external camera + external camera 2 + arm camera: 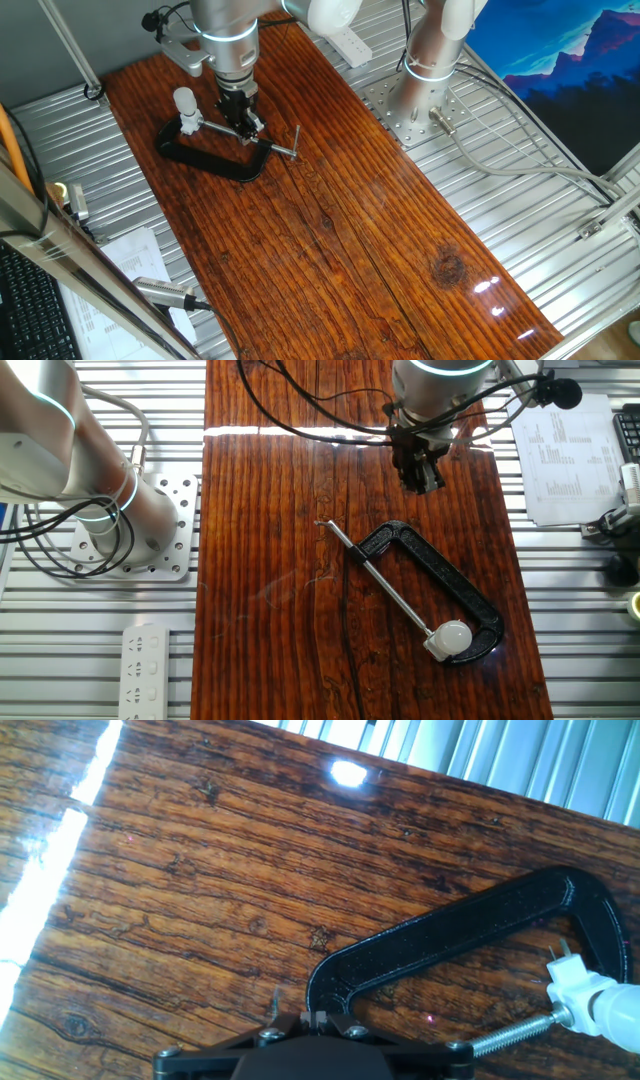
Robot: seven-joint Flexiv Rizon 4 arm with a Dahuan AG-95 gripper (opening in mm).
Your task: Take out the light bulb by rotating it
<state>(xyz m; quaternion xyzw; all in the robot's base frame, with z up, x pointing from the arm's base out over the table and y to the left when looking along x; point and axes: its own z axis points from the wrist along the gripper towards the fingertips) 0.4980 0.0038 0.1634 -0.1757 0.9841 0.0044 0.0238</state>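
The light bulb (184, 100) is small, frosted and white. It stands upright in a white socket stub (188, 123) held in the black C-clamp (212, 158) on the wooden board. It also shows in the other fixed view (456, 634) and at the right edge of the hand view (622, 1016). My gripper (244, 126) hangs over the clamp's steel screw rod (250, 137), to the right of the bulb and apart from it. Its fingertips (312, 1018) look pressed together with nothing between them. In the other fixed view the gripper (420, 482) is beyond the clamp's open end.
The wooden board (330, 230) lies on a slatted metal table. A white power strip (350, 42) lies behind the board. The arm's base (425, 75) stands to the right. Papers (572, 460) and cables lie off the board's edge.
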